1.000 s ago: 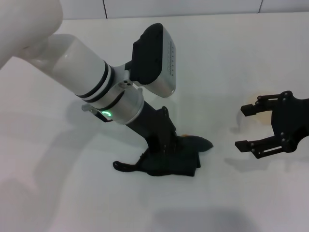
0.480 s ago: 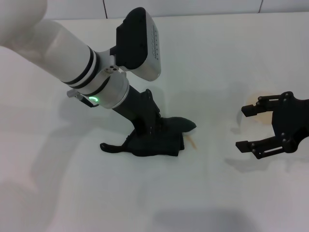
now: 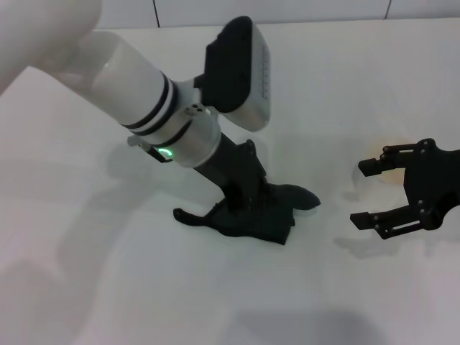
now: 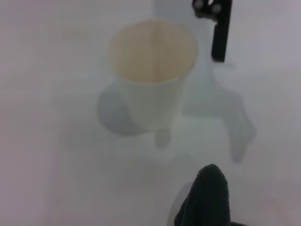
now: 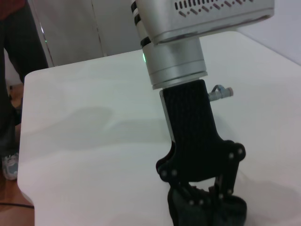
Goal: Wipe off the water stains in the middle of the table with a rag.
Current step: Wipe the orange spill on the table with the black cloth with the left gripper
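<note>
— Charcoal cloth first, nearest the head camera: where exactly is the rag (image 3: 255, 219)?

— Flat on the white table (image 3: 108, 287), about mid-table, bunched under the left gripper (image 3: 248, 208). A thin tail sticks out toward the robot's left, and a rounded fold points toward the right gripper (image 3: 377, 192) (that same fold shows dark at the edge of the left wrist view (image 4: 205, 197)).

— Is the left gripper holding it?

— It presses down into the cloth, and its fingers are closed on the folds; the right wrist view shows the black fingers (image 5: 207, 181) buried in the rag (image 5: 207, 209).

— And the stain?

— No orange blot shows anywhere on the bare table; I cannot tell whether it lies beneath the rag.

— The right gripper?

— Parked at the right edge, well apart from the rag, fingers spread wide.

— Farther back?

— A whitish cup (image 4: 153, 70) stands upright, partly hidden behind the right gripper's fingers in the head view.
</note>
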Motion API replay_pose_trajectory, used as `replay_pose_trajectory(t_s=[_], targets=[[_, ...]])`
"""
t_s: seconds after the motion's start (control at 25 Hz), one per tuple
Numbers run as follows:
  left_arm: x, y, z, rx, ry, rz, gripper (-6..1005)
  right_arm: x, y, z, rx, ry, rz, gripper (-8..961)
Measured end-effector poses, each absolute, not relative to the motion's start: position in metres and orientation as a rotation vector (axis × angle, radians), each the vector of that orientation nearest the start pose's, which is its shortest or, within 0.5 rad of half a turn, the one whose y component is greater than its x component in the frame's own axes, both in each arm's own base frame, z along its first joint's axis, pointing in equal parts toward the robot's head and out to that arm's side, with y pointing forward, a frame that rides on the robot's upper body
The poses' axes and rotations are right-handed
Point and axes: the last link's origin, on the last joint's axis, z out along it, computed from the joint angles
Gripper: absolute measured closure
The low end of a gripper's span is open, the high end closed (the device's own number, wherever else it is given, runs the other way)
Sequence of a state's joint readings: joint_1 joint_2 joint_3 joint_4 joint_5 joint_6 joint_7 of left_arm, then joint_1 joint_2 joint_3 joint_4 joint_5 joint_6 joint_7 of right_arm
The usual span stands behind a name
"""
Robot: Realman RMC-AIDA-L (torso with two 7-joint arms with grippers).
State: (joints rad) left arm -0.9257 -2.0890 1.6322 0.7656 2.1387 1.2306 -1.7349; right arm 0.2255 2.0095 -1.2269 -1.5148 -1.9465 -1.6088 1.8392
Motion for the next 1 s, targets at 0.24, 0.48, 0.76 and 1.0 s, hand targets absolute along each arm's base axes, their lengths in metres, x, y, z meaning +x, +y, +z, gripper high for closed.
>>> replay_pose_trajectory(t_s=[0.24,0.48,0.76,1.0], targets=[[-0.117,0.352,-0.122,-3.191,0.269,0.340,931,0.207,0.287,0.052,-2.888,0.336,0.198,112],[-0.116,0.347,-0.127,-3.191,0.302,0.341,931,0.207,0.286,0.053,-2.886,0.338,0.196,112],[-0.121,0.357,-0.120,-3.146,0.276,0.351,931,0.209,0.284,0.053,-2.886,0.341,0.193,112],[-0.128,0.367,-0.113,-3.100,0.244,0.378,930,0.208,0.284,0.053,-2.886,0.341,0.194,112]])
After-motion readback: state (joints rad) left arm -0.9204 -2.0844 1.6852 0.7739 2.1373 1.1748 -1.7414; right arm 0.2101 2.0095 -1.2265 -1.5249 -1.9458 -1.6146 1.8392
